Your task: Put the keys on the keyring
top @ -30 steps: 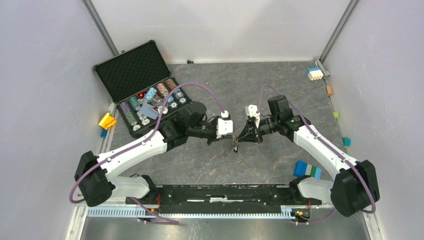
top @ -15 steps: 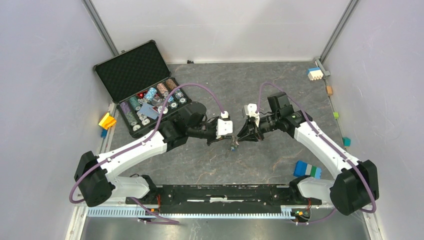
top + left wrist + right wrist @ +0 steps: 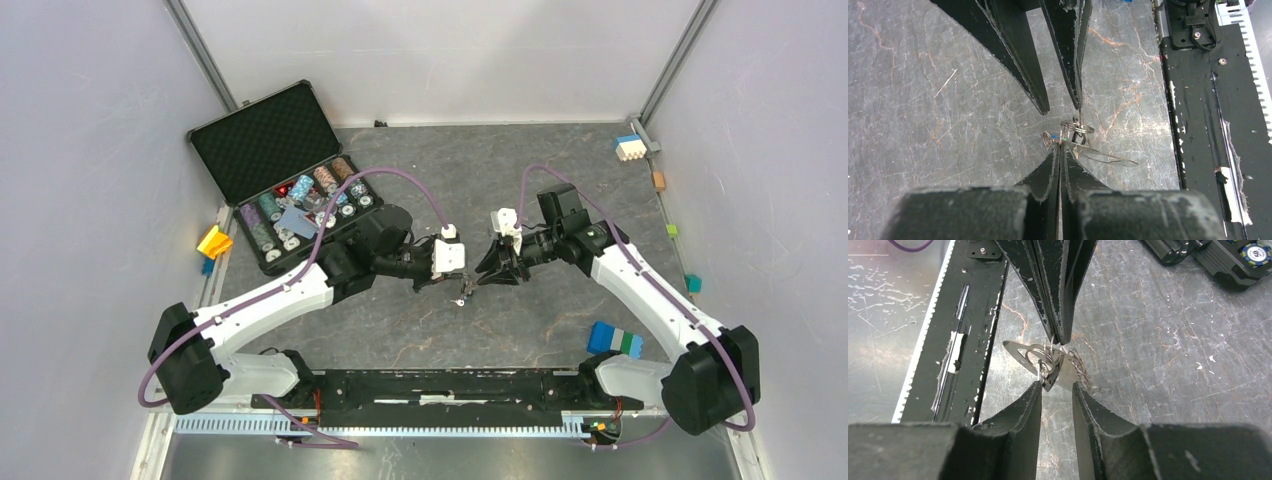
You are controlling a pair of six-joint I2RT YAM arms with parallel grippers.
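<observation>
Over the middle of the table my left gripper [image 3: 457, 284] is shut on the keyring [image 3: 462, 294], a bundle of thin wire loops hanging well above the stone surface. The left wrist view shows that gripper [image 3: 1060, 146] pinching the wire, with a thin oval loop [image 3: 1108, 159] trailing right and small keys with a blue tag [image 3: 1051, 135] and a green tag beside the tips. My right gripper [image 3: 1057, 386] stands open, its fingertips [image 3: 1034, 388] either side of a dark tag and a flat silver key [image 3: 1017, 351]. A chain-like stretch [image 3: 1081, 371] lies by its right finger.
An open black case of poker chips [image 3: 290, 190] sits at the back left. Toy blocks lie around the edges: blue and green [image 3: 614, 339] near the right arm's base, yellow [image 3: 213, 241] at the left, white and blue [image 3: 629, 147] at the back right. A black rail [image 3: 440, 390] runs along the near edge.
My right gripper has opened and drawn back slightly to the right. The left gripper stays shut on the keyring bundle, which has barely moved.
</observation>
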